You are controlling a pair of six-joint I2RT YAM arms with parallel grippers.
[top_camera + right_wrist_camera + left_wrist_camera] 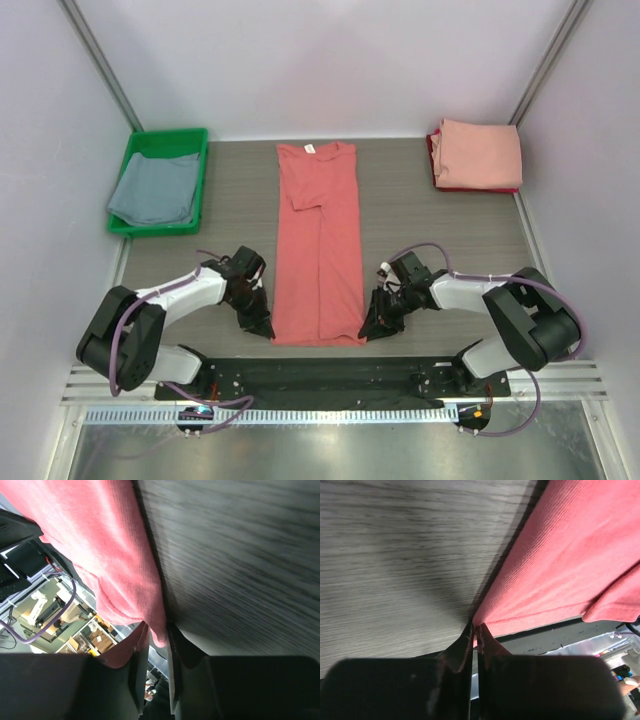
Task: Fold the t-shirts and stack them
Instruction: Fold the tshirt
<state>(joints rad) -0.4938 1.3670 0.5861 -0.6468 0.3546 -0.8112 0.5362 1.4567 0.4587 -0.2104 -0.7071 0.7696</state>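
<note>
The coral-red t-shirt (320, 250) lies as a long narrow strip down the middle of the table, with its white neck label (309, 149) at the far end. My left gripper (262, 328) is shut on its near left hem corner (485, 617), low at the table. My right gripper (370, 328) is closed on the near right hem corner (159, 632), with the jaws held slightly apart by the cloth. A pale pink t-shirt (480, 152) lies folded at the far right on top of a red one. A grey-blue t-shirt (155, 188) lies in the green tray.
The green plastic tray (200, 180) stands at the far left. The black base plate (320, 375) of the arms runs along the near table edge, just on the near side of the shirt's hem. White walls close in the sides and the back.
</note>
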